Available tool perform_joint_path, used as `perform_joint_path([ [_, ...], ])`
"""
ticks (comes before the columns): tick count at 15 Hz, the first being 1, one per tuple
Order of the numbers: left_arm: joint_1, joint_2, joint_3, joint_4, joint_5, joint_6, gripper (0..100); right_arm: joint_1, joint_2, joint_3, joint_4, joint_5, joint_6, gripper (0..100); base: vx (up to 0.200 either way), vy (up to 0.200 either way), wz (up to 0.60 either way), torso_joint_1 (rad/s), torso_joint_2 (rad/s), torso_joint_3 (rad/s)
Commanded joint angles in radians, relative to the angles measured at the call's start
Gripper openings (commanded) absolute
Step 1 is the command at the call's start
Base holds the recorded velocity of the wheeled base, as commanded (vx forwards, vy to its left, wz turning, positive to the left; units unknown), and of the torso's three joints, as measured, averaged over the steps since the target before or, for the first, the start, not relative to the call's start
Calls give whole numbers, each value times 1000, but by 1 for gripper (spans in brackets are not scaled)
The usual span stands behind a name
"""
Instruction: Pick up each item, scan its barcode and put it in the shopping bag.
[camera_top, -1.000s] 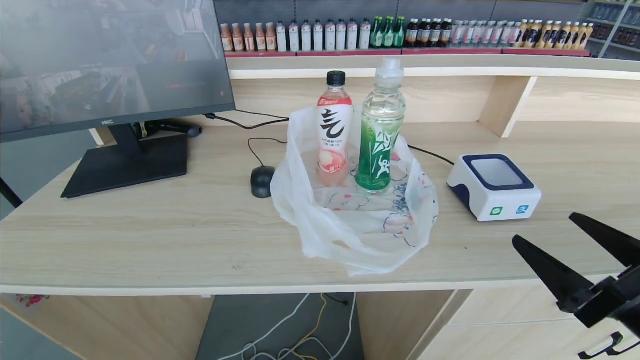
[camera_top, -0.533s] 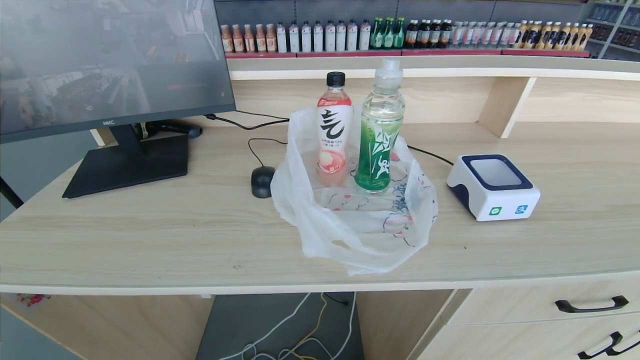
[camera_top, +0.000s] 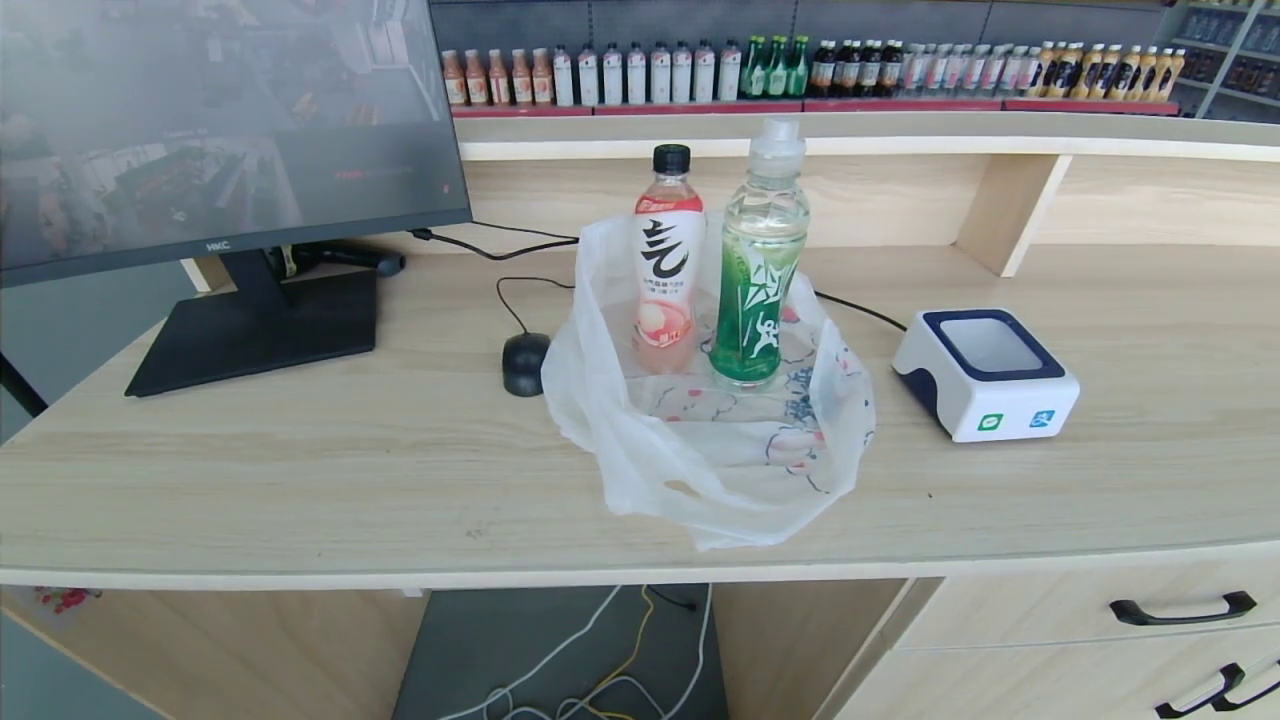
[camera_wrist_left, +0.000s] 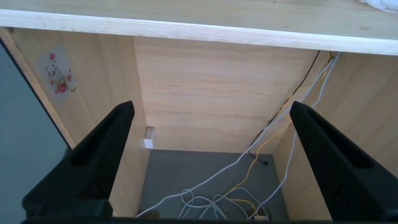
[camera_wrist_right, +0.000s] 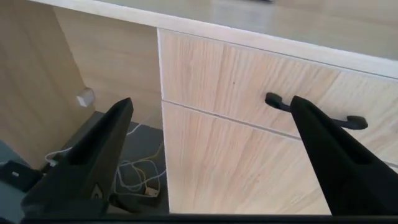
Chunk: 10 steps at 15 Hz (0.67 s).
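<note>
Left pincer (camera_wrist_left: 211, 106): held open, the two black fingers spread wide, nothing between them. It is seen below the front edge of the light wooden worktop (camera_wrist_left: 186, 28), facing the open recess underneath, where white and yellow cables (camera_wrist_left: 236, 186) are strewn on the floor.

Right pincer (camera_wrist_right: 212, 99): also held open and empty, fingers wide apart. It is seen low in front of a wooden drawer front with a black handle (camera_wrist_right: 314, 112).

On the worktop, a white translucent plastic shopping bag (camera_top: 720, 450) is spread open near the middle. Two bottles are stood upright inside it, just beside each other: a pink drink bottle with a black cap (camera_top: 668, 270) on the left and a clear bottle with a green label and white cap (camera_top: 760, 270) on the right.

A white and navy box-shaped barcode scanner (camera_top: 985, 375) is placed near the bag on its right. A black computer mouse (camera_top: 524, 362) is seen just beside the bag on its left, and a dark monitor on a black stand (camera_top: 220, 120) further left.
</note>
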Motion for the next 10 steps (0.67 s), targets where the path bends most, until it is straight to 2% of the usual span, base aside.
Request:
perform_joint_path([
  [1,0,0,0,0,1,0,100,65,-19,0,-1,35,-24,100,0,0,0,0,0,0],
  [2,0,0,0,0,1,0,100,93,-26,3,1,74,5,100,0,0,0,0,0,0],
  [3,-1,0,0,0,-1,0,100,120,-49,-4,27,164,74,100,0,0,0,0,0,0],
  [4,-1,0,0,0,1,0,100,120,-49,-13,55,246,64,100,0,0,0,0,0,0],
  [5,0,0,0,0,1,0,100,90,-49,-19,68,207,56,100,0,0,0,0,0,0],
  [6,0,0,0,0,1,0,100,4,-29,-19,73,146,59,100,0,0,0,0,0,0],
  [8,0,0,0,0,1,0,100,-246,36,-8,65,129,105,100,0,0,0,0,0,0],
  [10,0,0,0,0,-1,0,100,-232,36,-2,59,121,110,100,0,0,0,0,0,0],
])
